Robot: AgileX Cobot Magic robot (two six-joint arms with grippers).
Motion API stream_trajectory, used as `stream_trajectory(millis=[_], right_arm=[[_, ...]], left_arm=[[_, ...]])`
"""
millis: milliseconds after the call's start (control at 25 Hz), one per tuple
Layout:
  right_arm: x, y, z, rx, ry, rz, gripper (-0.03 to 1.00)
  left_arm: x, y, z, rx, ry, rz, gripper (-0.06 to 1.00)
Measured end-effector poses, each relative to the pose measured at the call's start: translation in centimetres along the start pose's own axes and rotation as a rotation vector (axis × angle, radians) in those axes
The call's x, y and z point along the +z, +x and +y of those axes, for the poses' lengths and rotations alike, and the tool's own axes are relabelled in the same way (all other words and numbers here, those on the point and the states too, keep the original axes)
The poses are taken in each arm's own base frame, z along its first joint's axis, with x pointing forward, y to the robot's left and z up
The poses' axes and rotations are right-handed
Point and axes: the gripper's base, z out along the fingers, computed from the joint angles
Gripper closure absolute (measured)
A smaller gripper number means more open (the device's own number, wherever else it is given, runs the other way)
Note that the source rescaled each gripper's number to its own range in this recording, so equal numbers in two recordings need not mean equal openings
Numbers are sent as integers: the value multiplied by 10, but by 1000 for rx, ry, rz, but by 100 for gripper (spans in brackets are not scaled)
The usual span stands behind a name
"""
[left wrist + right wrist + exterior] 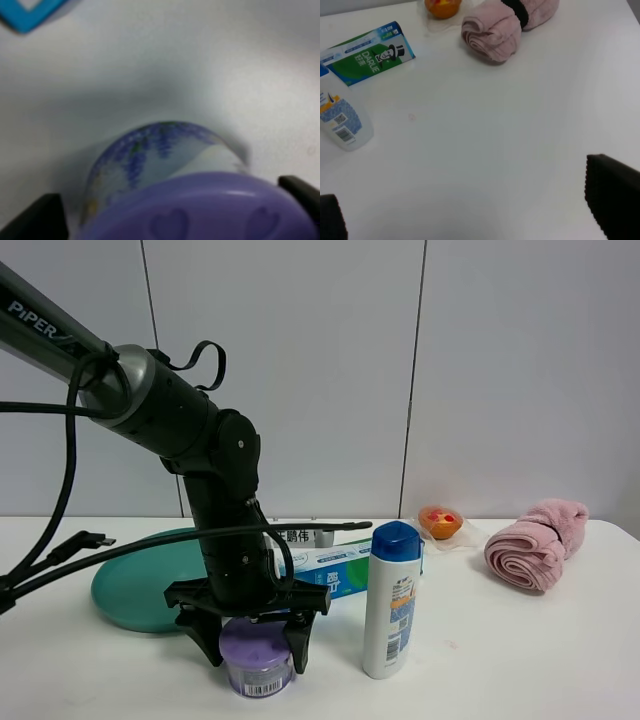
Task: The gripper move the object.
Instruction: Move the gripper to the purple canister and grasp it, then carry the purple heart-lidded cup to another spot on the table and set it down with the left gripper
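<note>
Looking at the jar (257, 668) standing upright on the surface (520, 660), purple lid up, barcode facing the high camera. Got the left gripper (257, 652) parked right over it, fingers (211, 638) straddling the lid, one on each side. Can't tell if actually squeezing or just hugging close. In the left wrist view, the jar (190, 200) fills nearly all the room between both black tips.

Pretty crowded around it too. Worth noting the bottle (392, 600) standing just right of the jar, close to the finger on that side. Also the box (335, 570) lying flat right behind the jar, and the teal plate (125, 585) behind and to its left, partly hidden by the arm (225, 500). Further right of the jar, well apart: a rolled pink towel (535, 540) and an orange thing (440, 522) in clear wrap.

Seeing the right gripper (470, 215) only in its own wrist view: fingers (612, 195) spread wide, holding nothing. Can't place it relative to the jar.
</note>
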Motion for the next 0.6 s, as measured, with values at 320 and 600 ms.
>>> stream_trajectory(millis=[320, 600], right_arm=[[0, 0, 0, 0, 0, 0, -3], [0, 0, 0, 0, 0, 0, -3]], left_arm=[[-8, 0, -1, 16, 1, -8, 94], [-89, 2, -6, 102, 23, -182, 94]])
